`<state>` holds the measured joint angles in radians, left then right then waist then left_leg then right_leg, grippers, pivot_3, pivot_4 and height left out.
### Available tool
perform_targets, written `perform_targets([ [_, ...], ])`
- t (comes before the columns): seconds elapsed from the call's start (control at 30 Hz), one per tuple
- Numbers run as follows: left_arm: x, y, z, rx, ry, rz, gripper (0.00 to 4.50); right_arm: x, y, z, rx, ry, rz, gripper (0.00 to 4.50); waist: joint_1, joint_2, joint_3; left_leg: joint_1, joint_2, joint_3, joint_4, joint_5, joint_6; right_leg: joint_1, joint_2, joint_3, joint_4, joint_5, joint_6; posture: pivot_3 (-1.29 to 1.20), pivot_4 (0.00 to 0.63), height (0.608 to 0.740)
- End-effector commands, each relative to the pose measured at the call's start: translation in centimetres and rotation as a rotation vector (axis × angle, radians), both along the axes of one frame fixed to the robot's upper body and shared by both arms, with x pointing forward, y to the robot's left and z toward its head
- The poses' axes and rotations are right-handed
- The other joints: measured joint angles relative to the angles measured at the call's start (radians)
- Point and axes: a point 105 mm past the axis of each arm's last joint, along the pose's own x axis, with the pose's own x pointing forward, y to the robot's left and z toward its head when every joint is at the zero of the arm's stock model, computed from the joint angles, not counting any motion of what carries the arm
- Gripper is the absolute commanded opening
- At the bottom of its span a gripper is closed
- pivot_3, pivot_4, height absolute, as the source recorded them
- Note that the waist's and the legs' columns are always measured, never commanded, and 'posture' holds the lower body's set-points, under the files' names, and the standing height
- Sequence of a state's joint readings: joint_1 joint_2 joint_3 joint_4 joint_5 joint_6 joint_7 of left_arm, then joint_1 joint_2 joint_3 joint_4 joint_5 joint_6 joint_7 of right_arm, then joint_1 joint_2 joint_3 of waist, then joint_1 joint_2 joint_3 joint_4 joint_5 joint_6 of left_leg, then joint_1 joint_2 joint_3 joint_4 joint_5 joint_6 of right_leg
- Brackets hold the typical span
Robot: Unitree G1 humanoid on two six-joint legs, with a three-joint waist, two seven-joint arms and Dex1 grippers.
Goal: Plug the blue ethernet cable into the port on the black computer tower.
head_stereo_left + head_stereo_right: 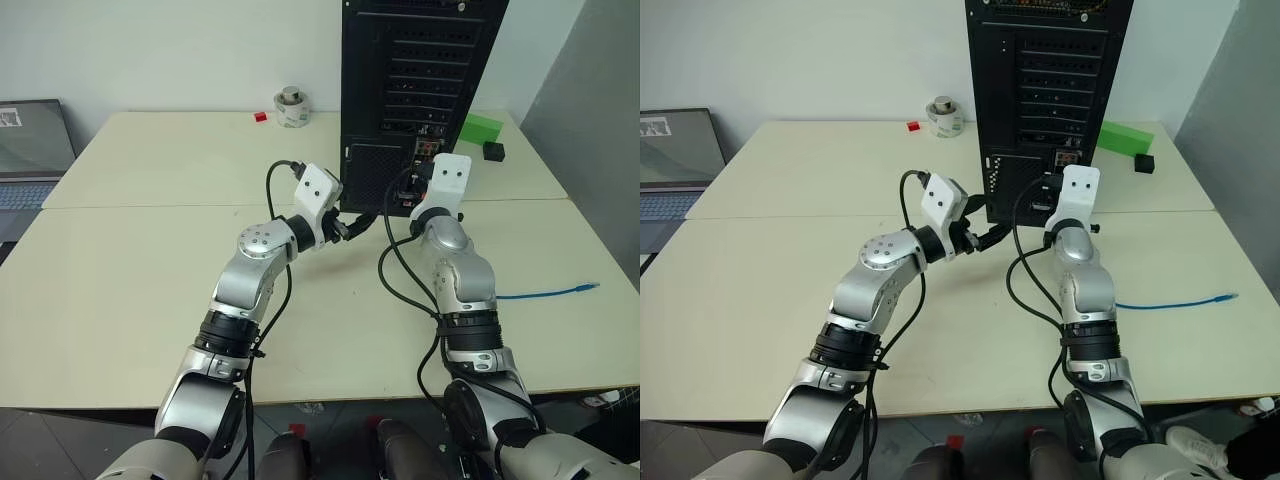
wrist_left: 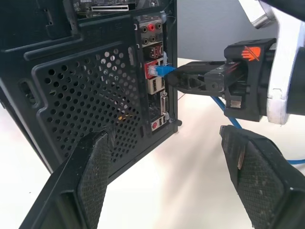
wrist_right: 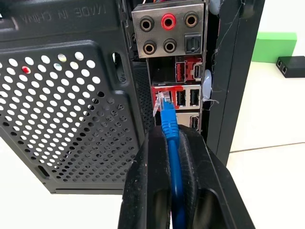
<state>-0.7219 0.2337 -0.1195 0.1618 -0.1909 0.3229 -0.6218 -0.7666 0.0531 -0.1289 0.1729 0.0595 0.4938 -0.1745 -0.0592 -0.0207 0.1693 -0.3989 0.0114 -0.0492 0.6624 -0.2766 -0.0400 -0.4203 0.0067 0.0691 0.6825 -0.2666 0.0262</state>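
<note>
Pale tabletop (image 1: pixel 150 260) backs the black computer tower (image 1: pixel 420 60) at upper centre. The right gripper (image 3: pixel 172 143), clamped on the blue ethernet cable (image 3: pixel 168 125), holds its plug at the port; a slight misalignment could jam it. The left gripper (image 2: pixel 167 162) stands apart, empty.

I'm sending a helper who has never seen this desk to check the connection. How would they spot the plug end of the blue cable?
Find the black tower standing at the back of the pale table. Low on its rear is a port strip, and the right pincer is shut on the blue cable there. Its pale clear plug sits at a red-framed port, the only blue-corded thing among the sockets.
</note>
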Motion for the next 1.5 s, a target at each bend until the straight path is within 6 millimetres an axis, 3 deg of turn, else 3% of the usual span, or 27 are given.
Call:
perform_targets([
  [0.03,-0.1,-0.2,1.8,-0.016,-0.055,-0.010,3.72,-0.4,1.6,2.6,-0.006,-0.090,0.046,0.00,0.000,0.000,0.000,0.000,0.000,0.000,0.000,0.000,0.000,0.000,0.000,0.000,0.000,0.000,0.000,0.00,0.150,0.740],
  [0.33,-0.1,-0.2,2.1,-0.008,-0.069,-0.017,3.72,0.2,1.1,3.2,-0.010,-0.106,0.018,0.00,0.000,0.000,0.000,0.000,0.000,0.000,0.000,0.000,0.000,0.000,0.000,0.000,0.000,0.000,0.000,0.00,0.150,0.740],
  [0.87,0.0,-0.1,2.2,-0.003,-0.074,-0.017,3.72,0.9,2.1,3.9,-0.017,-0.129,0.029,0.00,-0.002,0.000,0.000,0.000,0.000,0.001,0.000,0.000,0.000,0.000,0.000,0.001,0.001,0.000,0.000,0.00,0.150,0.740],
  [1.5,0.0,0.2,1.9,0.006,-0.069,-0.012,3.72,-0.2,1.3,3.1,-0.020,-0.122,0.018,0.00,-0.001,0.000,0.000,0.000,0.000,0.000,0.000,0.000,0.000,0.000,0.000,0.000,0.001,0.000,0.000,0.00,0.150,0.740],
])
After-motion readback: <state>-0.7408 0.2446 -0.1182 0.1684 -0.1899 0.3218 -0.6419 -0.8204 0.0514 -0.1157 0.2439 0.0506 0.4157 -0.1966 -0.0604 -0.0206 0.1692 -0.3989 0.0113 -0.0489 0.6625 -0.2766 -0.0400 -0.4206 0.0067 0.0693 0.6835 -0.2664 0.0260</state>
